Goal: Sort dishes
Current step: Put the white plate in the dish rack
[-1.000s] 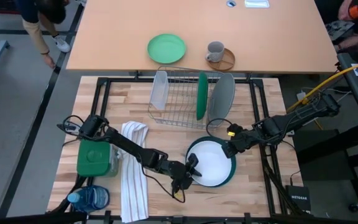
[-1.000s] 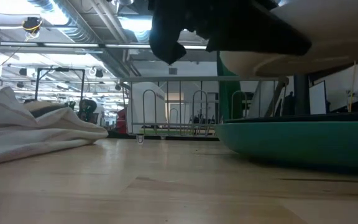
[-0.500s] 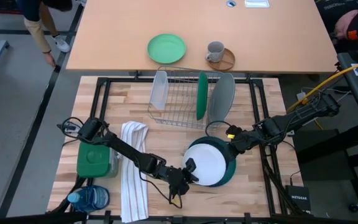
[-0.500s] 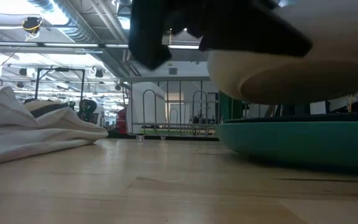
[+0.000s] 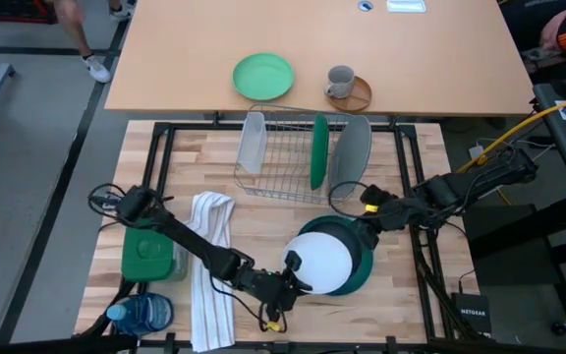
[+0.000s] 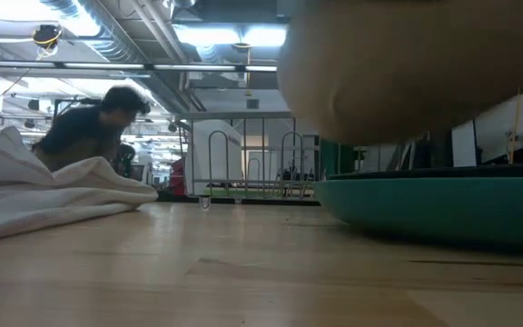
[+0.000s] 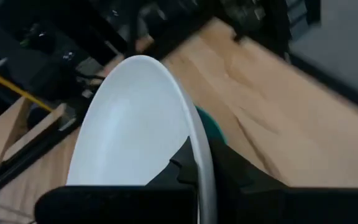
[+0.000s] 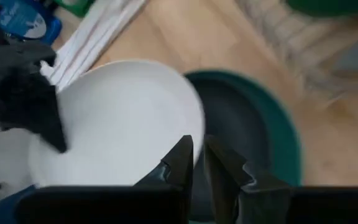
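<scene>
High view: left hand pinches the near rim of a matte white plate, round, no long axis, held tilted over the teal plate on the wood bench; right hand sits at the plates' far rim, its grip unclear, wire rack beyond it. Low view: the pale plate hangs above the flat teal plate, a person bent over in the room behind. Left wrist view: fingers clamp the white plate's edge, face steeply tilted.
</scene>
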